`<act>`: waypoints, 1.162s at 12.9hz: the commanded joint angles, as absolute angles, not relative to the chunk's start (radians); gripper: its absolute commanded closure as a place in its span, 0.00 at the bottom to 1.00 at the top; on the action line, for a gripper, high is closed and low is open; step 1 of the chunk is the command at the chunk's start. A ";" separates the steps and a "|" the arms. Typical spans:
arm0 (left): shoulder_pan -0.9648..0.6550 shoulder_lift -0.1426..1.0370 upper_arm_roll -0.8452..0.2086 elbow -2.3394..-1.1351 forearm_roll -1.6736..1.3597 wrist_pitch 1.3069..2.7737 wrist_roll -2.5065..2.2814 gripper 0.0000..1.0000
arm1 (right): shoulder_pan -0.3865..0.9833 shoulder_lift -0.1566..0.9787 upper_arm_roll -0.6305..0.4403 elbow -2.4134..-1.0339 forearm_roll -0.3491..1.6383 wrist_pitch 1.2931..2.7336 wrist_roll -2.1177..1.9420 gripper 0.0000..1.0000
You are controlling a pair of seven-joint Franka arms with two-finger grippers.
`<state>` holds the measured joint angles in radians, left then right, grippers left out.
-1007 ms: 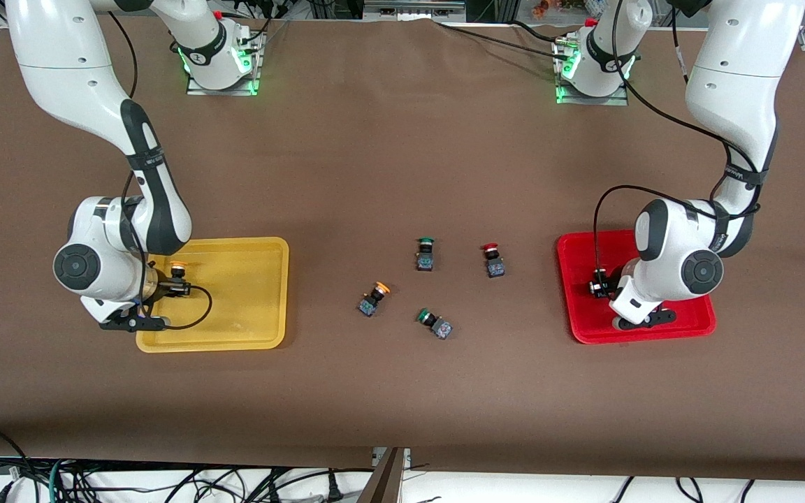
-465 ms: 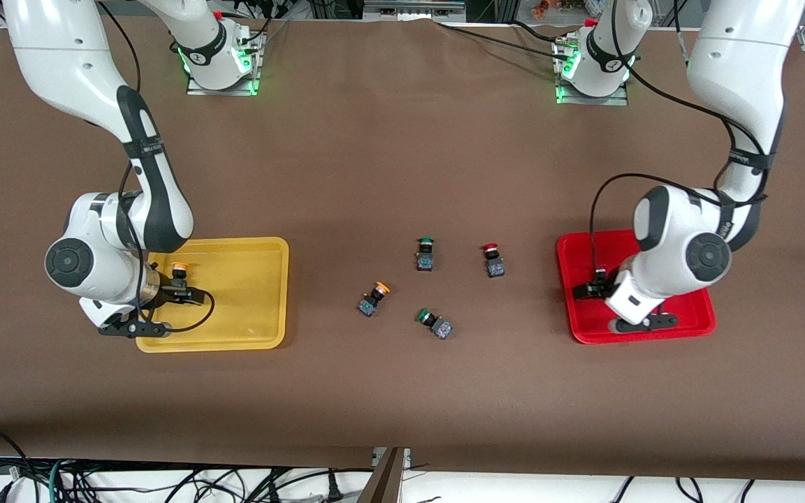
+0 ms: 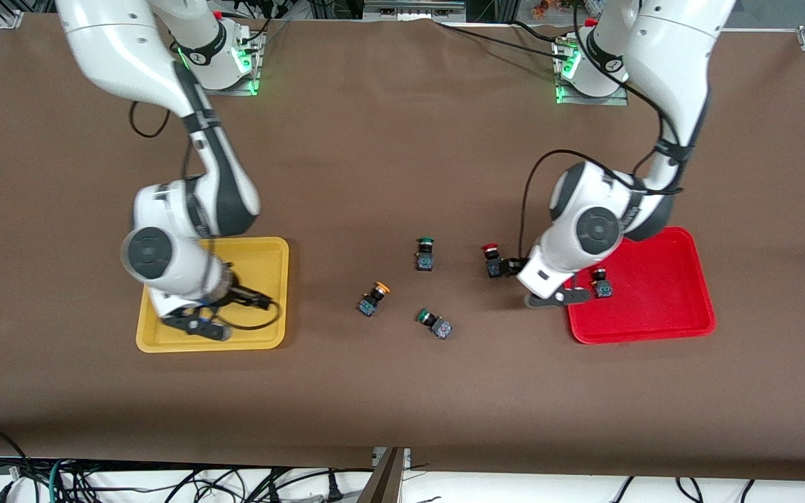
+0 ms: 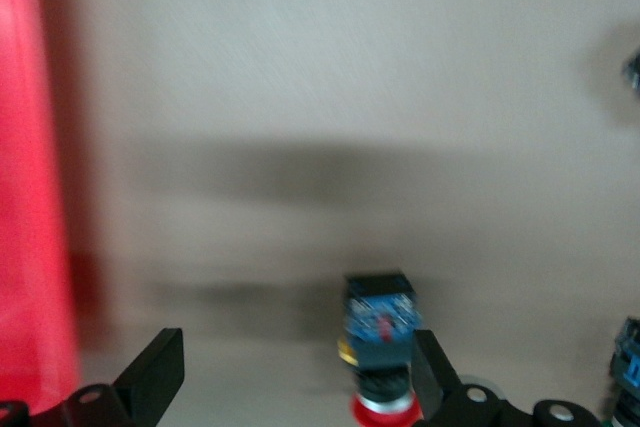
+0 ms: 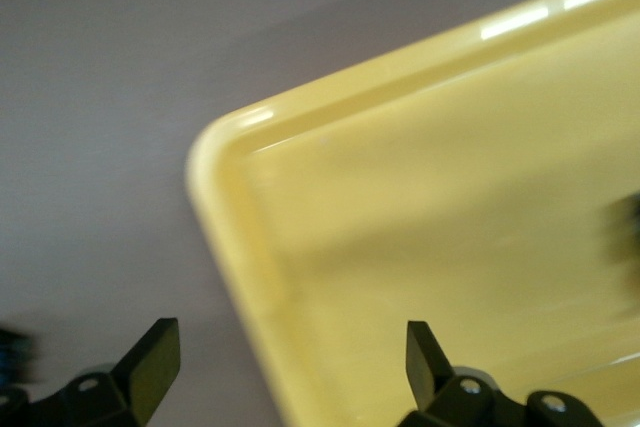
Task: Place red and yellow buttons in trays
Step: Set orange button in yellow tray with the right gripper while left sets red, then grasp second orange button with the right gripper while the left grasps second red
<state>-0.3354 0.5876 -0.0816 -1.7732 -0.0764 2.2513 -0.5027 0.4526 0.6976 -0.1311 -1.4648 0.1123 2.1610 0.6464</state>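
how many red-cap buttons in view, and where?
2. One red button sits in the red tray; the other red button is on the table beside the open left gripper. None visibly hidden.

Red tray (image 3: 682, 318) holding 1 red-capped button (image 3: 602, 285), yellow tray (image 3: 271, 279), red button (image 3: 492, 260) and yellow button (image 3: 373, 298) between trays

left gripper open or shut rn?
Open. The left gripper has its black fingers spread wide with nothing between, beside the red-capped push-button switch.
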 commanded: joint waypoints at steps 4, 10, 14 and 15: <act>-0.400 0.640 -0.067 -1.778 -0.078 2.267 -0.591 0.05 | 0.607 0.897 -0.144 -1.286 0.118 2.333 0.995 0.00; -0.400 0.692 -0.067 -1.743 -0.078 2.296 -0.615 0.84 | 0.690 1.038 -0.152 -1.127 0.101 2.339 1.155 0.01; -0.368 0.622 -0.058 -1.740 -0.078 2.252 -0.611 0.92 | 0.713 1.057 -0.152 -1.127 0.081 2.341 1.170 0.30; -0.342 0.583 -0.058 -1.736 -0.078 2.203 -0.601 0.92 | 0.713 1.057 -0.152 -1.127 0.075 2.338 1.163 0.68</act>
<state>-0.3812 0.6655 -0.0595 -1.7398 -0.0765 2.2875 -0.6073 0.7019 1.0381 -0.1367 -1.1655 0.0967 2.3498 1.1445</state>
